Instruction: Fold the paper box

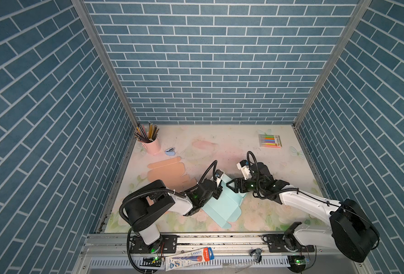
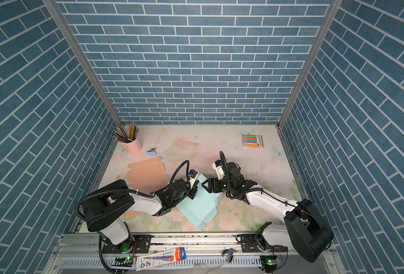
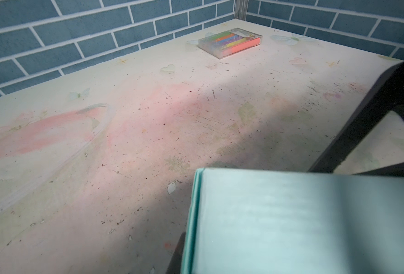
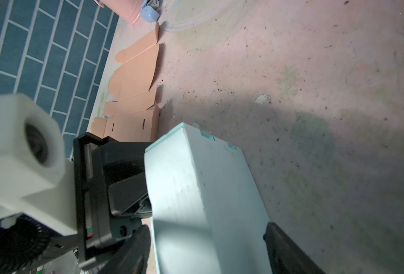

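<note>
entry: box point(image 1: 222, 206). teal paper blank, centre-front of table point(image 1: 220, 147), between the two arms. near part lies flat w/ side tabs out. far end is turned up into a wall point(image 4: 184, 189).

l gripper point(image 1: 218, 189): at the wall's left side, fingers reaching to its edge. pinching or only touching, cannot tell; tips hidden behind the paper.

r gripper point(image 1: 229, 185): jaws spread wide, one on each side of the wall, pointing toward the l gripper. contact w/ paper not clear.

step (judged): far wall being formed and pressed home. other sides not yet up, so approx early to mid task.

other stock: orange blank point(image 1: 166, 172), flat, back-left of box, apart from it. cup point(image 1: 152, 144) w/ pencils in far-left corner. small blue item point(image 1: 170, 151) just beside cup. marker pack point(image 1: 269, 141) far right. none in the way.

risks (judged):
- wall springs back flat if l gripper's hold is loose when r closes. paper creases have memory.
- r jaws closing off-square would crush or skew the wall instead of seating the fold.
- blank is light. a sideways push w/o a hold-down could slide or spin it.
- the two grippers sit very near each other. a small overshoot means finger clash, or paper torn between them.
</note>
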